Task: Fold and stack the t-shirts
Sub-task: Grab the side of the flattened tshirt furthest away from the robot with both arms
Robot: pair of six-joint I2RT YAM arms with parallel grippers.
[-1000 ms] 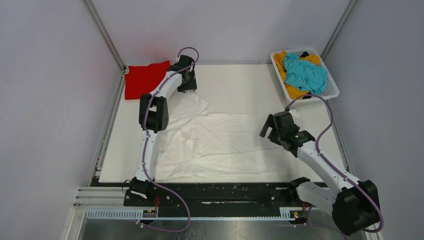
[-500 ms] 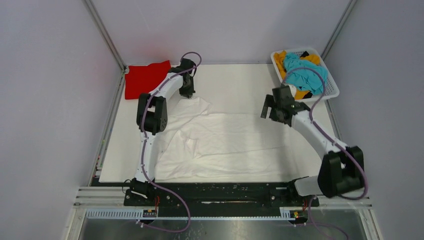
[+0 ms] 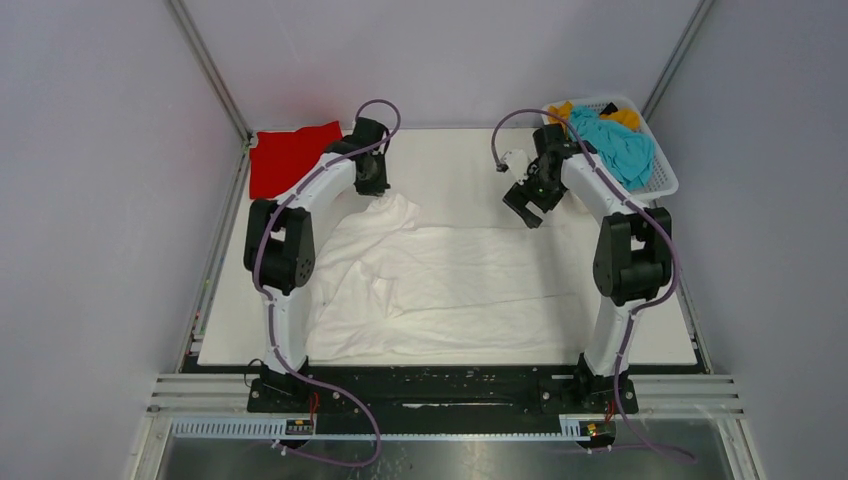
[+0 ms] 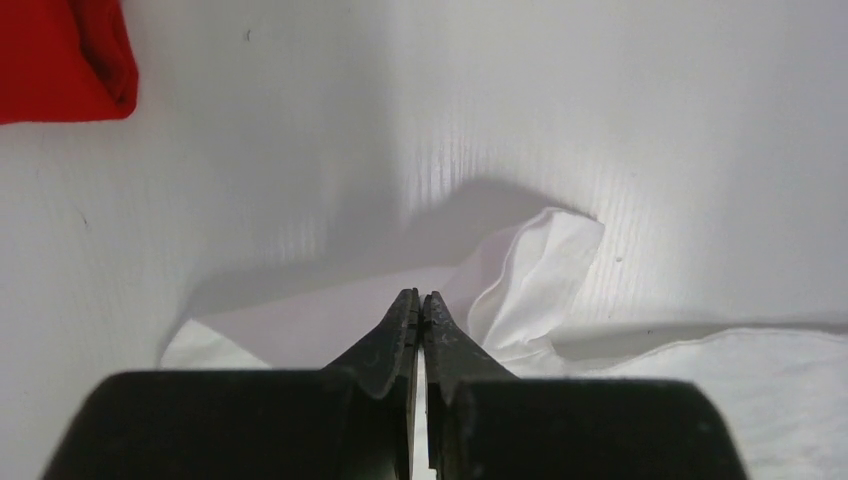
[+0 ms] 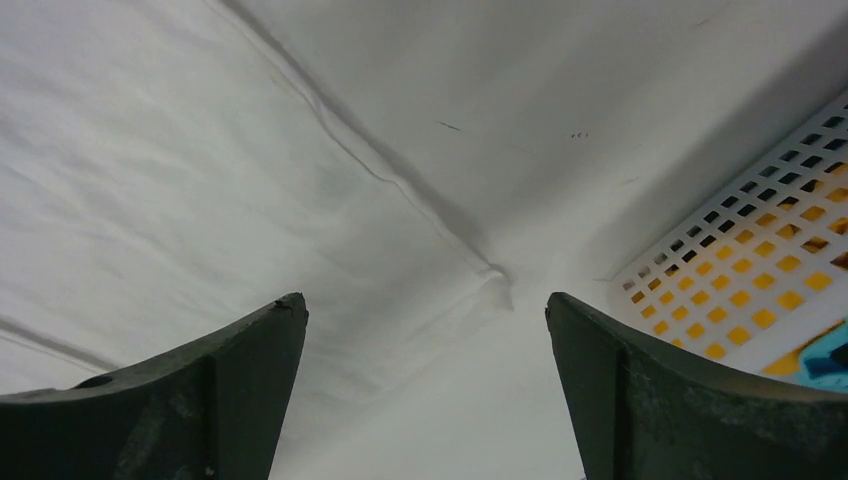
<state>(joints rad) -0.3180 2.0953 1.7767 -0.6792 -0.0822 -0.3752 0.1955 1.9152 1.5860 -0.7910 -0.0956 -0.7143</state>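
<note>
A large white t-shirt lies spread and wrinkled across the table. My left gripper is at the shirt's far left corner, shut on a pinch of the cloth that tents up to the jaws. A folded red t-shirt lies at the far left corner of the table, just beyond that arm. My right gripper hangs open over the shirt's far right corner, with nothing between its fingers. A teal t-shirt and an orange-yellow t-shirt are bunched in the basket.
The white slotted basket stands at the far right corner, close behind the right arm, and its wall shows in the right wrist view. Grey walls enclose the table on three sides. Both arm bases sit on the black rail at the near edge.
My left gripper has shut on the white shirt's far left corner. The right arm has swung a short way toward the far side, over the shirt's far right corner beside the basket.
</note>
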